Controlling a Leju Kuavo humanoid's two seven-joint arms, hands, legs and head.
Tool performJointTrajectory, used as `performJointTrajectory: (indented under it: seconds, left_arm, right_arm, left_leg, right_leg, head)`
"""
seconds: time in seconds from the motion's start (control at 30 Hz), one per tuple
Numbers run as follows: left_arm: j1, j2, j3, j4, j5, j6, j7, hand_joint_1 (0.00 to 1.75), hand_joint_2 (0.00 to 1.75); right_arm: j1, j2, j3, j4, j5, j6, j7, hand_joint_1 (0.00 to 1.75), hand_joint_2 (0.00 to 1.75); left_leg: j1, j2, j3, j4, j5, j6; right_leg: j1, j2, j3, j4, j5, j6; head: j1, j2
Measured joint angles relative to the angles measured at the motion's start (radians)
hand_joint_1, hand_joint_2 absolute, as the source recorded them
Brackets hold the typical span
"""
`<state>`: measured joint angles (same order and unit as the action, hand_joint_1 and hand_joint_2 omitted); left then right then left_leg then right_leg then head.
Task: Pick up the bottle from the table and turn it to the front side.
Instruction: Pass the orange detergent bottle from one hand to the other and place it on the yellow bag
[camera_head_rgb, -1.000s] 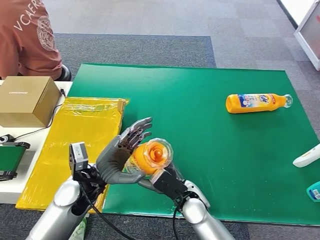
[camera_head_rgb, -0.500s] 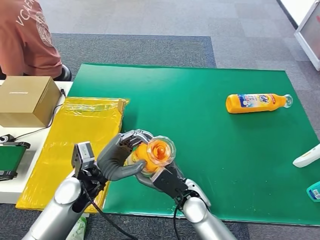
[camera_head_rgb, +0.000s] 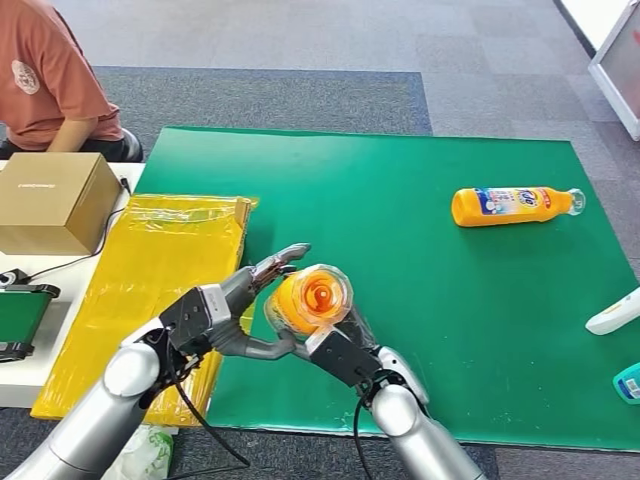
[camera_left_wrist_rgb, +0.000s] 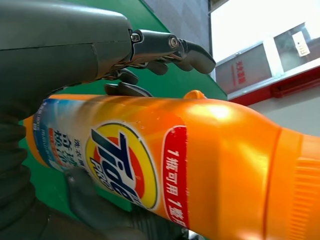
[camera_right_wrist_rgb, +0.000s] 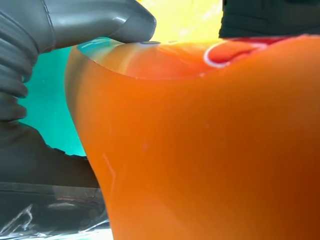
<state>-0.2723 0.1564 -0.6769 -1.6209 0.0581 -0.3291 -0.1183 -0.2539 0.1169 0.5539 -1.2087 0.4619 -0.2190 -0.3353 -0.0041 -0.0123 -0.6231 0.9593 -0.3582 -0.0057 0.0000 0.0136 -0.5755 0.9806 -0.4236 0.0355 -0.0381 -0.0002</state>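
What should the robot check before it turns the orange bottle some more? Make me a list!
1. Right hand holds the held bottle: ok, thumb rests on it.
2. Left hand ready to help: ok, fingers straight beside the bottle.
3. Bottle lifted off the green mat: ok.
4. Tide label faces front: cannot tell; it faces the left wrist camera.
5. Second bottle out of the way: ok, lying far off.
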Motion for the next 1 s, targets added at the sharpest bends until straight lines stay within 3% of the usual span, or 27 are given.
performJointTrajectory:
  seconds: [0.47, 1.0]
  left_arm:
    - [-0.014, 0.023, -0.016, 0.013, -0.006, 0.004, 0.011, 0.0, 1.75]
    - [-0.076, -0.007, -0.07, -0.003, 0.076, -0.029, 0.021, 0.0, 1.75]
  right_arm:
    - [-0.001, -0.001, 0.0, -0.007, 0.006, 0.011, 0.007, 1.75, 1.75]
    - [-0.03, 0.02, 0.0, 0.117, -0.007, 0.0, -0.015, 1.75, 1.75]
  left_leg:
    - [0.0, 0.0, 0.0, 0.0, 0.0, 0.0]
    - [0.0, 0.0, 0.0, 0.0, 0.0, 0.0]
  right_leg:
    - [0.0, 0.0, 0.0, 0.0, 0.0, 0.0]
    - [0.0, 0.0, 0.0, 0.0, 0.0, 0.0]
  head:
    - [0.0, 0.0]
    - [0.0, 0.0]
